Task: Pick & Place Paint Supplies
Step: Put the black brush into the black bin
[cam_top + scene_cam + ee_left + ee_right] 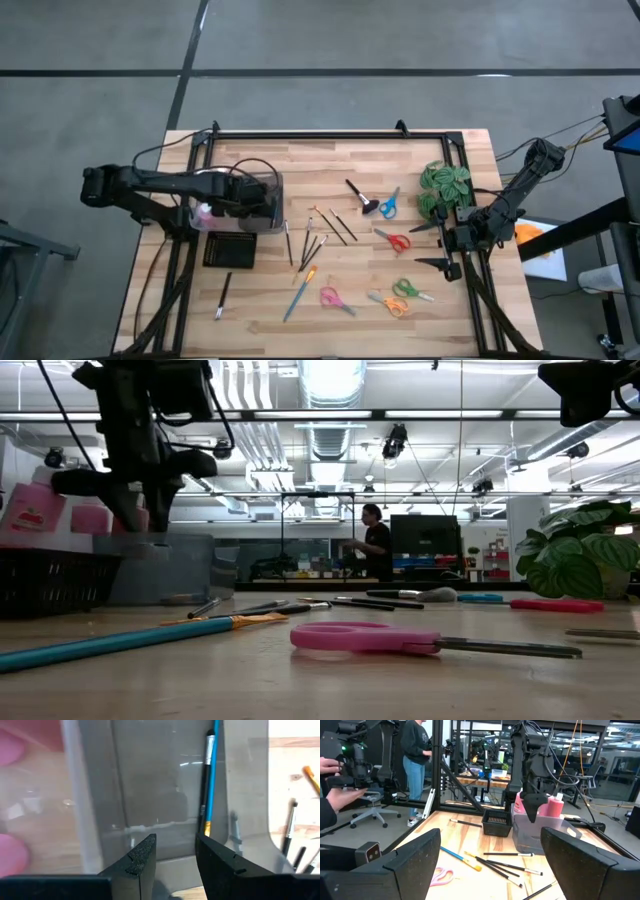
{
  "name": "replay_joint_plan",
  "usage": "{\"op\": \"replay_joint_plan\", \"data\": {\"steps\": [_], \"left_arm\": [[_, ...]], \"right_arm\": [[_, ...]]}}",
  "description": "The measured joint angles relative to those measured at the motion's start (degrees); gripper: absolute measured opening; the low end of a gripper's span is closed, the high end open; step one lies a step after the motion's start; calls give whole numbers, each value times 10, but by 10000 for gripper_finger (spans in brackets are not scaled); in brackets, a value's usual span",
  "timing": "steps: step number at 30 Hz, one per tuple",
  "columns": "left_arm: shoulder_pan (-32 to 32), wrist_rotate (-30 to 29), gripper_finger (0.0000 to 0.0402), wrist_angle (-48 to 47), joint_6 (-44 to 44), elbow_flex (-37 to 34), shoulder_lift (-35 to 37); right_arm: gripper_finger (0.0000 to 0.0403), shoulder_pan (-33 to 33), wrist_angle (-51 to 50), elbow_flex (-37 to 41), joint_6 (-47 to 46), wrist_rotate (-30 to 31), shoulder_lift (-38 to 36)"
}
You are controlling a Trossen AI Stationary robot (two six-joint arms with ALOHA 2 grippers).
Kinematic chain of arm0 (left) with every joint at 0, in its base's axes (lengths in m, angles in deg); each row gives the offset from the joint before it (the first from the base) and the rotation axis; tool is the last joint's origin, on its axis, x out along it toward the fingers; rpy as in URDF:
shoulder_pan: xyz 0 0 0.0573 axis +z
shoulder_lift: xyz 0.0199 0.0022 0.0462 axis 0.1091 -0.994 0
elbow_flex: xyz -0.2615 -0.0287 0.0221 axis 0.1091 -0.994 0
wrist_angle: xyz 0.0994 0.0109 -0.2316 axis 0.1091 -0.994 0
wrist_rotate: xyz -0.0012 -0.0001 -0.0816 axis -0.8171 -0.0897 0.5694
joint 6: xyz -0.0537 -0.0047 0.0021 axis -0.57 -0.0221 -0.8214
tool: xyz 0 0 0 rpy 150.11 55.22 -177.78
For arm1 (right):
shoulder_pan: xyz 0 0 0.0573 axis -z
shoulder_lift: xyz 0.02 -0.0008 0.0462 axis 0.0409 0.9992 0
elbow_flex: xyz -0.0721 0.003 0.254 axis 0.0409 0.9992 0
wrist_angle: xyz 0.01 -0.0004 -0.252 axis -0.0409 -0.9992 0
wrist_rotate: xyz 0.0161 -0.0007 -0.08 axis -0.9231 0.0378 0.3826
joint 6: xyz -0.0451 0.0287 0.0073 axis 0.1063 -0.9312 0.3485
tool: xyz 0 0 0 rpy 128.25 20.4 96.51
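Blue paintbrush (212,775) in clear bin (150,795), beneath parted left end effector (175,857).

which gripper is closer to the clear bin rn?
Left. The left gripper hangs right over the clear bin, jaws apart; the right gripper waits open across the table, near the plant.

Left gripper (262,205) extended over the table's left half, fingers parted, empty. Right gripper (428,245) wide open at right edge.
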Motion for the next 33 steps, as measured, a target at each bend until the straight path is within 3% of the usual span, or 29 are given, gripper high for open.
{"op": "replay_joint_plan", "data": {"steps": [17,23,33], "left_arm": [[-44,-10,136,-45,-4,1,53],[-57,-7,136,-48,21,41,55],[-183,-11,136,-70,11,129,55]], "right_arm": [[341,0,0,0,0,0,0],[341,0,0,0,1,0,0],[341,0,0,0,0,0,0]]}}
